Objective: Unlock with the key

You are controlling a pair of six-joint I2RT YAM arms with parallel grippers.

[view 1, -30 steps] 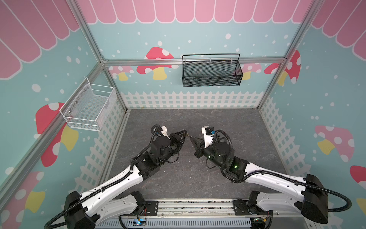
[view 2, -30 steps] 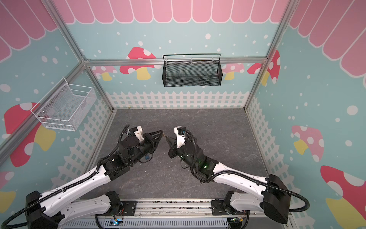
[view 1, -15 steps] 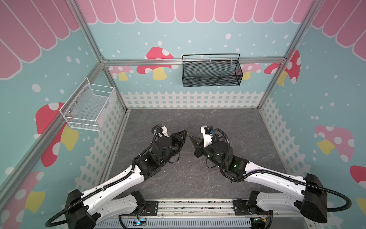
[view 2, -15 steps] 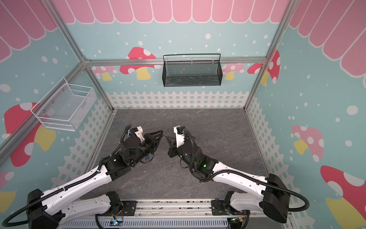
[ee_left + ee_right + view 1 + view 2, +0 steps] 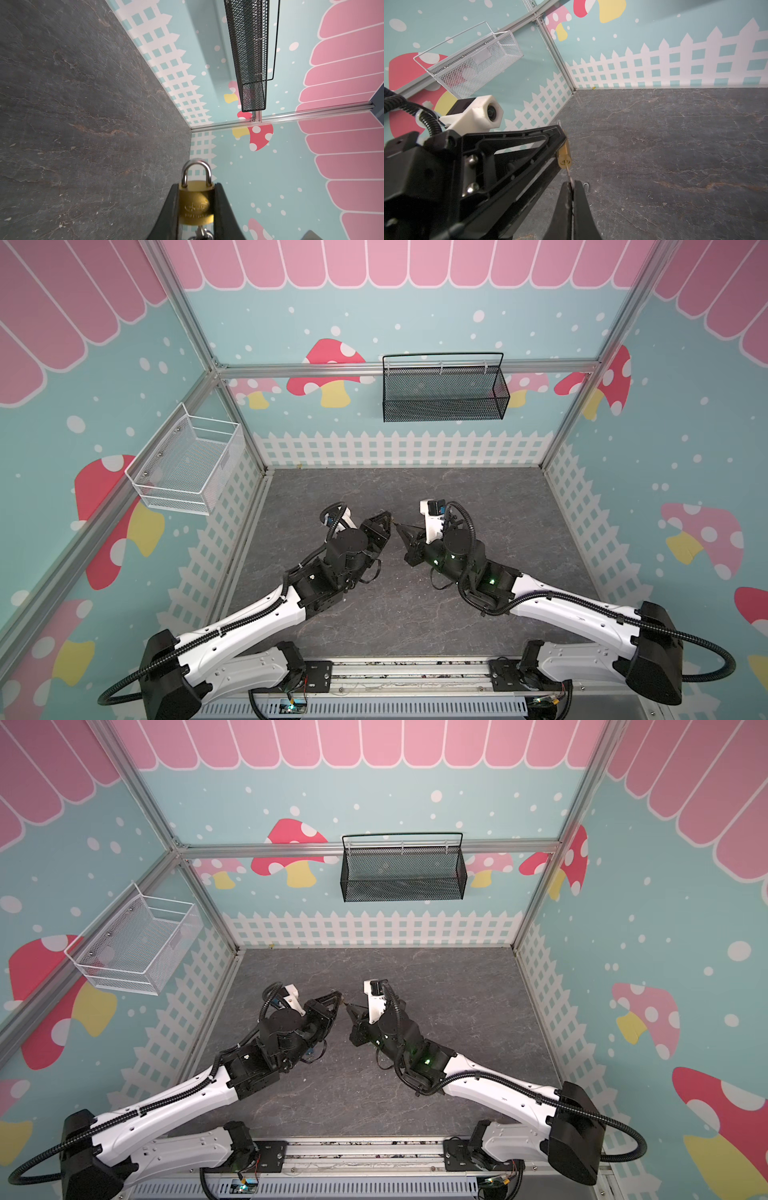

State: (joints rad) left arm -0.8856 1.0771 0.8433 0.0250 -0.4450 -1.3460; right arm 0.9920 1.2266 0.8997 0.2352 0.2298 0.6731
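At lower centre of the right wrist view, a tiny slim dark-grey metal key, pinched by the right gripper, is pressed to the keyhole of a brass-coloured padlock clamped in the left gripper; its silver shackle is seen shut, so turning is judged outstanding

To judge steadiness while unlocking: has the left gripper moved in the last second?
Yes, slightly: the left gripper, holding the brass padlock, has turned a little, its fingertips staying in about the same place relative to the black wire basket.
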